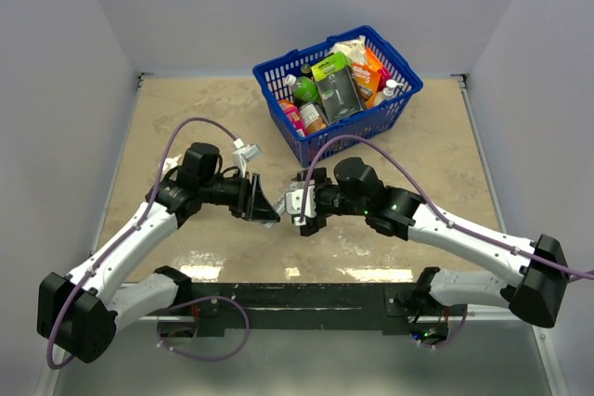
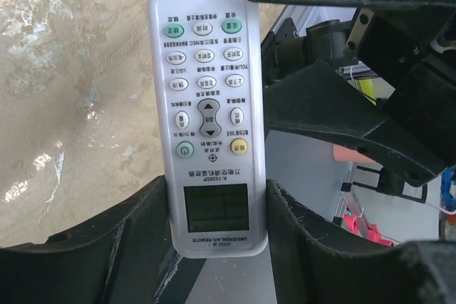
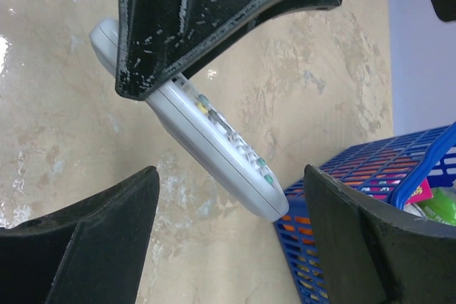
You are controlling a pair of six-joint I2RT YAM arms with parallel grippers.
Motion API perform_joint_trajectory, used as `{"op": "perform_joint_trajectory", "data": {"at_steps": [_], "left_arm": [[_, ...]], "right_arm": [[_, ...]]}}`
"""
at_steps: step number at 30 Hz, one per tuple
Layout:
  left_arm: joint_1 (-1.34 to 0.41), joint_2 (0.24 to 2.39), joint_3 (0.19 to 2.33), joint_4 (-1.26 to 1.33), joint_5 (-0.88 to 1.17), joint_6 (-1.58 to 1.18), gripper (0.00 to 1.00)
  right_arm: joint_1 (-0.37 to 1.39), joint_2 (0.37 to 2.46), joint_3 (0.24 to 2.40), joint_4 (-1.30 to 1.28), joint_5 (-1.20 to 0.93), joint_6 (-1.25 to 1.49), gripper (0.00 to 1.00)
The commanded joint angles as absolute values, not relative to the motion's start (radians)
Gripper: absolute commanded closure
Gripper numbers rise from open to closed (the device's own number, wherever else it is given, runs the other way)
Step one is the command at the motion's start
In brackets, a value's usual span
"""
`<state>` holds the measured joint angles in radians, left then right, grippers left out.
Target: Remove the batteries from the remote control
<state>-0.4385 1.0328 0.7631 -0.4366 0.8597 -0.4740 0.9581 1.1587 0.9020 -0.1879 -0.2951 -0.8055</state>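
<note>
The left gripper (image 2: pixel 214 208) pinches the remote (image 2: pixel 208 90) by its display end, one finger against each long edge, with the buttons facing its wrist camera. The right gripper (image 3: pixel 229 176) faces it with fingers spread wide, either side of the remote's free end and touching nothing. The remote appears to be held clear of the bench (image 1: pixel 186 118), tilted, in front of the blue basket (image 1: pixel 357 125) of groceries. No batteries are in sight, loose or seated. The remote's back face, where they would sit, is hidden in every view, so whether a cover is on cannot be told. Judging from this, unloading has likely not begun: the remote is presented, and opening the back and pulling the batteries remain.
</note>
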Motion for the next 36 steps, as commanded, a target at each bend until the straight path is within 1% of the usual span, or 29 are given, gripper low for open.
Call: {"op": "perform_joint_trajectory", "data": {"at_steps": [1, 6, 8, 10, 12, 13, 15, 16, 19, 20, 22, 23, 24, 26, 27, 29, 31, 33, 34, 35, 36], "left_arm": [[-0.433, 1.029, 0.808, -0.423, 0.899, -0.463, 1.00], [-0.431, 1.043, 0.811, -0.431, 0.923, -0.459, 1.00], [-0.433, 1.048, 0.821, -0.448, 0.925, -0.440, 1.00], [-0.433, 1.060, 0.827, -0.465, 0.910, -0.419, 1.00], [-0.433, 1.068, 0.833, -0.483, 0.899, -0.408, 1.00], [-0.433, 1.072, 0.834, -0.488, 0.900, -0.403, 1.00], [-0.433, 1.075, 0.847, -0.502, 0.896, -0.399, 1.00], [-0.431, 1.077, 0.854, -0.503, 0.893, -0.400, 1.00], [-0.431, 1.080, 0.885, -0.491, 0.874, -0.408, 1.00], [-0.428, 1.088, 0.900, -0.494, 0.864, -0.407, 0.92], [-0.425, 1.101, 0.960, -0.494, 0.815, -0.394, 0.76], [-0.414, 1.106, 0.983, -0.491, 0.796, -0.385, 0.61], [-0.408, 1.111, 1.006, -0.488, 0.743, -0.377, 0.54], [-0.385, 1.115, 1.084, -0.494, 0.671, -0.358, 0.40], [-0.377, 1.117, 1.110, -0.491, 0.610, -0.341, 0.37], [-0.359, 1.111, 1.166, -0.460, 0.560, -0.330, 0.32], [-0.345, 1.089, 1.187, -0.402, 0.535, -0.327, 0.30], [-0.331, 1.065, 1.190, -0.362, 0.537, -0.330, 0.29], [-0.330, 1.057, 1.189, -0.327, 0.538, -0.333, 0.29], [-0.330, 1.051, 1.186, -0.310, 0.549, -0.336, 0.28], [-0.330, 1.036, 1.180, -0.293, 0.578, -0.337, 0.28]], "right_arm": [[0.980, 1.175, 0.920, -0.153, -0.252, -0.865, 0.18], [0.989, 1.212, 0.927, -0.143, -0.230, -0.890, 0.26], [0.991, 1.218, 0.914, -0.115, -0.236, -0.897, 0.27], [0.992, 1.230, 0.904, -0.089, -0.226, -0.910, 0.33], [0.992, 1.235, 0.900, -0.061, -0.203, -0.914, 0.42], [0.996, 1.233, 0.890, -0.051, -0.192, -0.916, 0.57], [0.994, 1.221, 0.876, -0.018, -0.184, -0.916, 0.70], [0.994, 1.215, 0.865, -0.015, -0.184, -0.911, 0.80], [0.996, 1.213, 0.865, -0.009, -0.196, -0.865, 0.97], [0.996, 1.216, 0.868, -0.015, -0.212, -0.844, 1.00], [0.997, 1.218, 0.870, -0.011, -0.260, -0.741, 1.00], [0.996, 1.216, 0.864, 0.023, -0.279, -0.700, 1.00], [0.997, 1.206, 0.851, 0.052, -0.294, -0.616, 1.00], [0.996, 1.189, 0.799, 0.150, -0.324, -0.533, 1.00], [0.997, 1.166, 0.781, 0.176, -0.339, -0.459, 1.00], [0.997, 1.141, 0.723, 0.274, -0.362, -0.375, 1.00], [0.997, 1.109, 0.686, 0.313, -0.357, -0.228, 1.00], [0.996, 1.091, 0.680, 0.345, -0.298, -0.052, 1.00], [0.996, 1.068, 0.670, 0.365, -0.279, -0.010, 1.00], [0.996, 1.056, 0.660, 0.389, -0.261, 0.105, 1.00], [0.994, 1.037, 0.631, 0.422, -0.197, 0.176, 1.00]]}}
